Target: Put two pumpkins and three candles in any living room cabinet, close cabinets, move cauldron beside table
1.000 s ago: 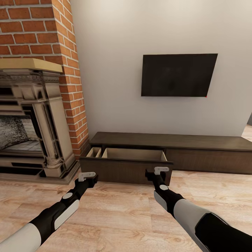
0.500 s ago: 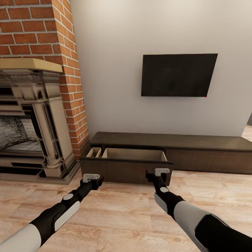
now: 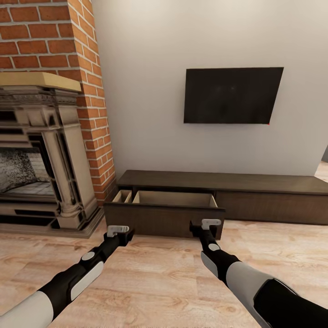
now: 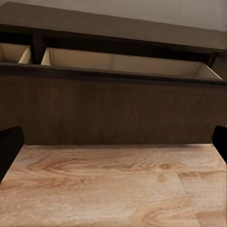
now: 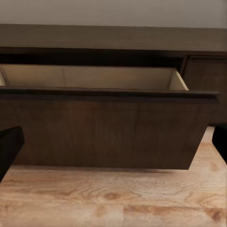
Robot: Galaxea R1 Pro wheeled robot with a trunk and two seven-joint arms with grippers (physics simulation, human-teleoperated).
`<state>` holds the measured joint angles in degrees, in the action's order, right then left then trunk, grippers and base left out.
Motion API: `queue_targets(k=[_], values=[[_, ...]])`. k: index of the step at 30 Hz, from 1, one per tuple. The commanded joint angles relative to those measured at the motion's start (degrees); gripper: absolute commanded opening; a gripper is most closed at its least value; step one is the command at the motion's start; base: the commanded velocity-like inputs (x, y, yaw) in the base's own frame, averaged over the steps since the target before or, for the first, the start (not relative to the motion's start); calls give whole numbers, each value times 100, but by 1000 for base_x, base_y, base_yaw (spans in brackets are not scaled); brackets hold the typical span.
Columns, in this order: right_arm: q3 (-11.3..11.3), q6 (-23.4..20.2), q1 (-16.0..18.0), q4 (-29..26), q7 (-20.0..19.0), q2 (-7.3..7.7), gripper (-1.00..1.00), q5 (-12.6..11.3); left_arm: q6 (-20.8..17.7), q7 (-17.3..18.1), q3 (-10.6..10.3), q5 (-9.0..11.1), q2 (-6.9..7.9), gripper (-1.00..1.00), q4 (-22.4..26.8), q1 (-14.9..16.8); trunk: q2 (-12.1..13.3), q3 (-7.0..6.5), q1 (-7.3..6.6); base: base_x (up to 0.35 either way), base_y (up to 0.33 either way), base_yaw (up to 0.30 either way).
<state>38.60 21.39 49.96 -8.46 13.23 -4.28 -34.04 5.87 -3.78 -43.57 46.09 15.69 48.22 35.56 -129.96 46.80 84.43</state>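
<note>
Drawer (image 3: 164, 219) of the long dark cabinet (image 3: 255, 184) stood pulled out over the wood floor (image 3: 150, 282), beside the brick fireplace (image 3: 45, 150). Its pale wood inside looked bare, though the front edge hid the bottom, so something small could have been lying there.

Since a second ago the left end effector (image 3: 119, 231) had slid a little toward the drawer front. The right end effector (image 3: 210, 224) had hardly moved. The whole picture also dipped a tiny bit, so the head camera had tipped, not the room. Both arms were low and just in front of the drawer face, not touching it as far as I could tell.

In both wrist views, the dark finger tips sat far apart at the picture edges, so each end effector was spread wide and held nothing.

This looked like the robot getting ready to push the drawer shut, or lining up on it. No pumpkins or candles were inside that I could see.

Nothing here carried writing. The black TV (image 3: 232, 95) on the wall was blank, with one tiny red dot at its corner.
</note>
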Motion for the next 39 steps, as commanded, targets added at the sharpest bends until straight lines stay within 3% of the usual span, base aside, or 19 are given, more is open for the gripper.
queue_targets(k=[1,7,26,33,39], values=[[51,14,5,3,30,-2,100,-33,154,-40,-46,64,9,100,-25,10,-44,24,22,0,0,0],[51,15,5,3,30,-1,100,-33,359,-36,-48,51,-3,100,-213,10,-285,132,153,0,0,0],[60,10,5,1,7,-2,100,-22,389,-35,-44,40,0,100,-234,11,-1047,473,571,0,0,0],[54,14,5,3,-18,-1,100,230,429,-35,-39,40,4,100,-234,11,-1328,574,724,0,0,-64],[52,14,5,3,-153,6,100,256,457,-35,-35,40,16,100,-210,11,-1336,682,740,0,0,-88]])
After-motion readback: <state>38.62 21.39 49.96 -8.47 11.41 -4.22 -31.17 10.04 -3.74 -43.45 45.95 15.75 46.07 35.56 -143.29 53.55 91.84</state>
